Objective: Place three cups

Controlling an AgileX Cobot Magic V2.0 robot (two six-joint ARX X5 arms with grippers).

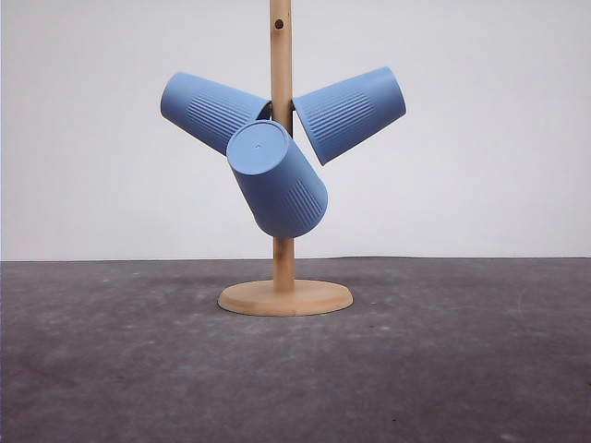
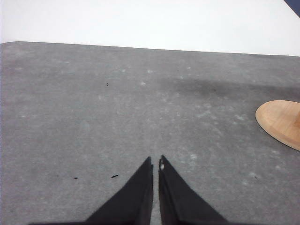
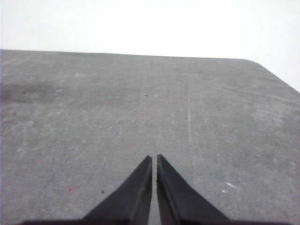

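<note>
Here, three ribbed, tapered blue plastic cups hang tilted on a wooden stand [image 1: 282,185] with a round base: one cup [image 1: 211,109] left of the pole, one [image 1: 351,111] right of it, one [image 1: 277,180] in front. The rough grey worktop [image 1: 462,369] lies beneath. The left tool [image 2: 155,161] and right tool [image 3: 154,158] have their black pointed fingers closed, holding nothing.

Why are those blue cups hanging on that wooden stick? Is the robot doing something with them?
Nothing is being handled right now. All three cups hang upside down on a wooden stand: the left cup, the right cup and the front cup, each tilted on the pole. The stand sits on a dark grey table. The left gripper and right gripper are both shut and empty, low over bare table, away from the cups.
</note>
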